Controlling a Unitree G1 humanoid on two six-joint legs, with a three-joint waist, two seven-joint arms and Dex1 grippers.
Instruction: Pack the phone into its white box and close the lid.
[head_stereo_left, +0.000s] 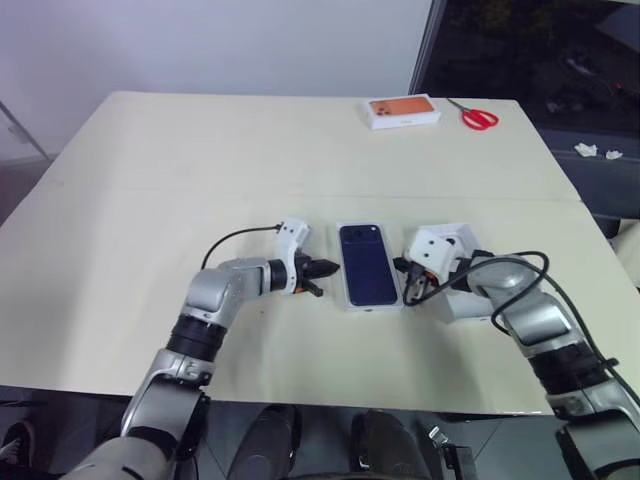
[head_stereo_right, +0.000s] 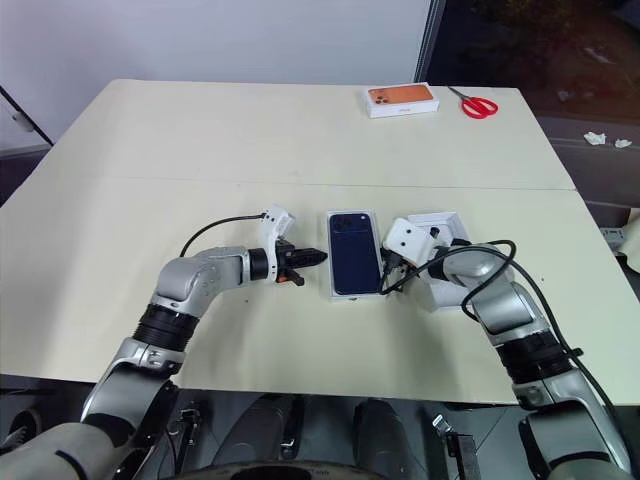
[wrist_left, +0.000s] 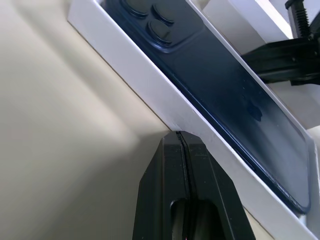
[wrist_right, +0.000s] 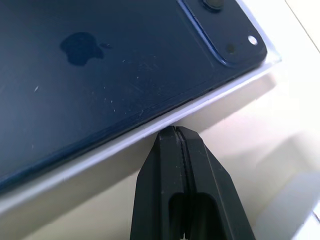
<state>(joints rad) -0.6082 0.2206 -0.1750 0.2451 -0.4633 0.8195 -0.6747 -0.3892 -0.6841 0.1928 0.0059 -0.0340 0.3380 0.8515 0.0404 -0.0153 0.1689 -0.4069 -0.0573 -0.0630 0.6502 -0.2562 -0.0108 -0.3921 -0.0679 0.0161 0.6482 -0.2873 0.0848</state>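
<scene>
The phone is already laid in its white box at mid-desk, flanked by the closed, empty left pincer and right pincer, while the lid is not yet fitted.

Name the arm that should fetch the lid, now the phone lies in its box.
Right. The phone lies in its white box, a shut gripper at each side. The white piece that looks like the lid lies just beyond the right gripper, across the box from the left gripper.
</scene>
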